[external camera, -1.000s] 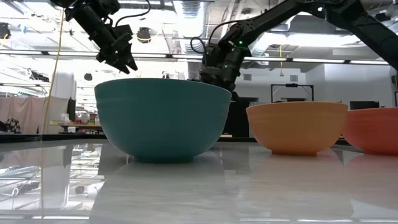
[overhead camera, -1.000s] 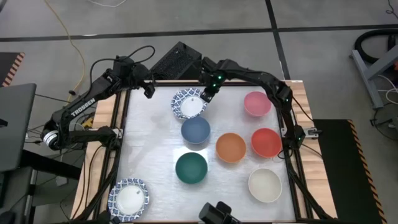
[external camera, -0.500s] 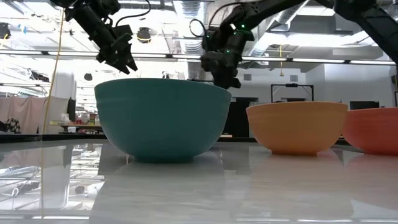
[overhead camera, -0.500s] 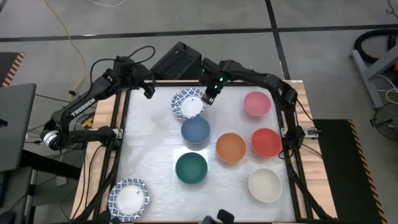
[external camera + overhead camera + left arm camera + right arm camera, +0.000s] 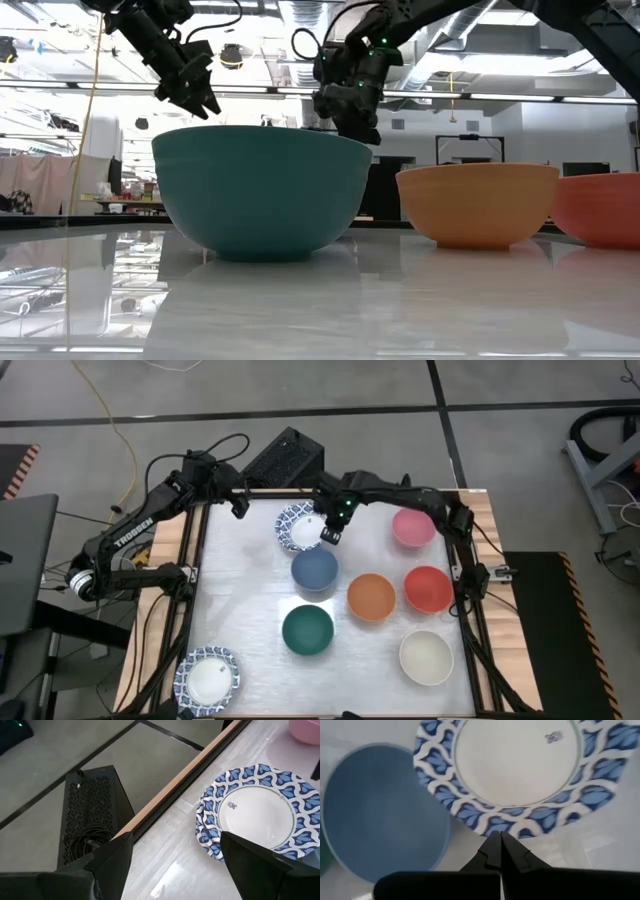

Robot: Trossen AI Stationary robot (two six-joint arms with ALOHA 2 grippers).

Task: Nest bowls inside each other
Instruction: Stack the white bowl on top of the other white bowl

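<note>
A white bowl with a blue patterned rim (image 5: 302,527) (image 5: 260,812) (image 5: 515,770) stands near the table's far edge, and a second patterned rim shows beneath it. Next to it on the near side is the blue bowl (image 5: 314,569) (image 5: 380,810). The orange (image 5: 371,597), red (image 5: 428,588), pink (image 5: 412,526), dark green (image 5: 307,630) and cream (image 5: 427,657) bowls stand apart on the table. Another patterned bowl (image 5: 208,678) stands at the near left corner. My right gripper (image 5: 328,536) (image 5: 500,845) hangs shut above the gap between the patterned and blue bowls. My left gripper (image 5: 238,507) (image 5: 195,95) waits open by the far left corner.
A black perforated box (image 5: 285,457) (image 5: 90,815) with cables sits on the floor beyond the table's wooden far edge (image 5: 165,795). In the low view the green bowl (image 5: 260,190) fills the front, with the orange bowl (image 5: 478,205) and the red bowl (image 5: 600,208) beside it.
My right gripper has moved from over the patterned bowl's far right rim toward the table's near edge and a little to the left, rising slightly and rolling a bit. It has stayed shut. No bowl has moved.
</note>
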